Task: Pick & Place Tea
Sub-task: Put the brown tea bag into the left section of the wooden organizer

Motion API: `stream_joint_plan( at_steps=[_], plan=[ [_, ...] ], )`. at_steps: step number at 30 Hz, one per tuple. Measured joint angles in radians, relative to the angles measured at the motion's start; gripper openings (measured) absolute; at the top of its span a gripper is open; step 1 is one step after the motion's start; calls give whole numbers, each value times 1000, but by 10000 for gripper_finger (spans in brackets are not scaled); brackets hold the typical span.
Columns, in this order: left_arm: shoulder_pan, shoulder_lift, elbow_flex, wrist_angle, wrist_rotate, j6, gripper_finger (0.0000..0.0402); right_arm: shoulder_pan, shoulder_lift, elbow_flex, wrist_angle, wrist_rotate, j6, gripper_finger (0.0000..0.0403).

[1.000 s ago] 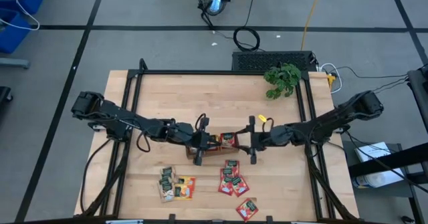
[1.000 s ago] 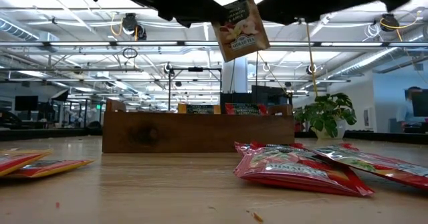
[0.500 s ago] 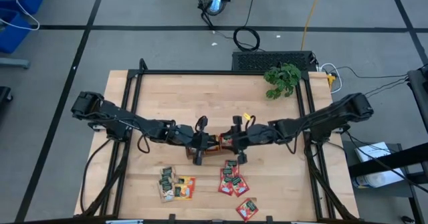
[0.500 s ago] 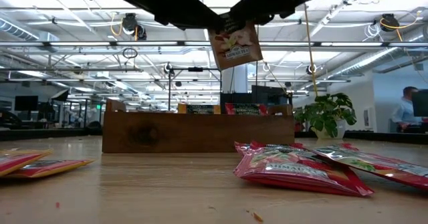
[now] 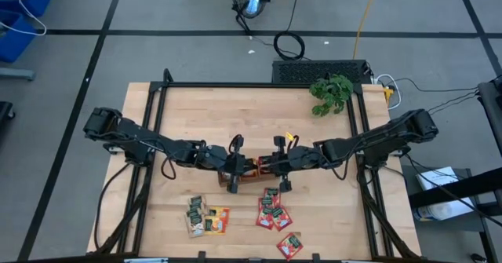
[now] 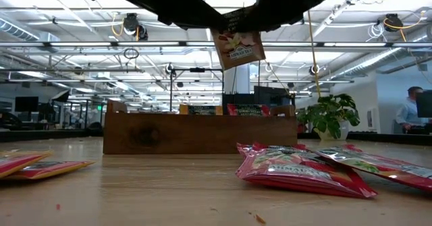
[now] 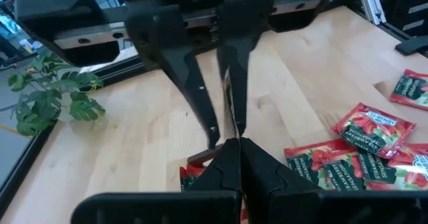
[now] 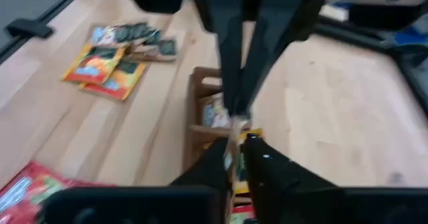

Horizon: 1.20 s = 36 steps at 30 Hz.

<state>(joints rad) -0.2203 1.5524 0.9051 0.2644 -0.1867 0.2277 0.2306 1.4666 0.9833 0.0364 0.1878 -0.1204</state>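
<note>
These tea sachets look like they weigh next to nothing: thin, flat, floppy foil-ish packets, probably a bit slick, so I'd guess the only sane place to pinch one is right along an edge or corner, and not too hard or it'll crumple. That's pretty much what's going on with the beige-brown sachet (image 6: 237, 46) hanging at top centre of the low view, above the long wooden tray (image 6: 196, 133): it dangles by its top edge between both arms. The left gripper (image 5: 234, 167) has its fingers pressed together on that edge, and the right gripper (image 5: 274, 162), just beside it in the middle of the overhead shot, has its fingers closed down to a narrow gap right at the same sachet (looks like a handover, though I can't swear the right one has a firm bite). The packet is beige-brown with a pale picture and a label band, tilted a little. The rest lie flat on the table (image 5: 196, 114): a red pile (image 5: 274, 212) lower centre, one stray red one (image 5: 289, 246) below it, and a green and orange bunch (image 5: 205, 217) lower left.
</note>
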Motion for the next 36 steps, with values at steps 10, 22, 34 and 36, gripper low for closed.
stream_joint_plan(
  at_steps=[10, 22, 34, 36],
  plan=[
    [-32, -35, 0, -62, -3, 112, 30, -5, 2, 0, 33, -26, -27, 1],
    [-228, -381, 1, -432, -259, 26, 87, -21, -31, -9, 106, -139, -49, 0],
    [-294, -808, -530, 40, -253, 22, 87, -136, -63, -308, 604, -343, -8, 0],
    [-277, -851, -611, 126, -285, 33, 87, -150, -62, -356, 696, -358, 6, 0]
  ],
)
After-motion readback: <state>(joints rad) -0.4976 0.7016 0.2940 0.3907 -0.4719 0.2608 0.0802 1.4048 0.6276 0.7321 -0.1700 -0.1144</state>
